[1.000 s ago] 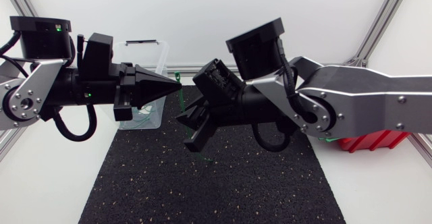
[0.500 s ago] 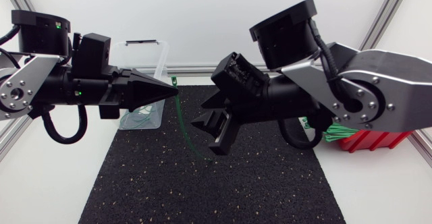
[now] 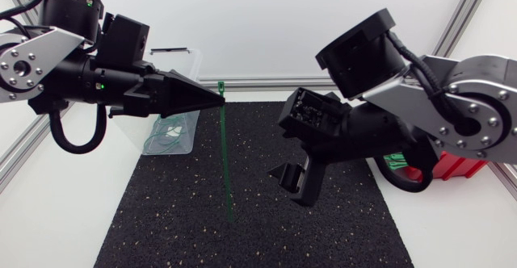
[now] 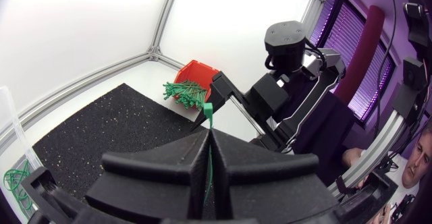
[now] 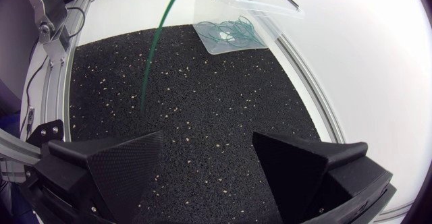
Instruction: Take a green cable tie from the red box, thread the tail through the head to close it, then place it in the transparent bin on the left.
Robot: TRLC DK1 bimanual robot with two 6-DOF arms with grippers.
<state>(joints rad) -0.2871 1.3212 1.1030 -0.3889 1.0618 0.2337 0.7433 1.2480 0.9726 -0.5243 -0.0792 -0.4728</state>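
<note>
Left hand (image 3: 216,100) tight on green cable tie (image 3: 226,165); right hand (image 3: 294,186) agape nearby.

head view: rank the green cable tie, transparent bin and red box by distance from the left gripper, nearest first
1. green cable tie: pinched in the left gripper, hanging down from it.
2. transparent bin: on the left, partly under that gripper.
3. red box: far over on the right side.

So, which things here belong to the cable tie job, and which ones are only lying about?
Belong to the job:
green cable tie, hanging from the shut left gripper
red box with spare ties
transparent bin
right gripper, open

Only lying about:
black mat
looped ties already in the bin
</note>
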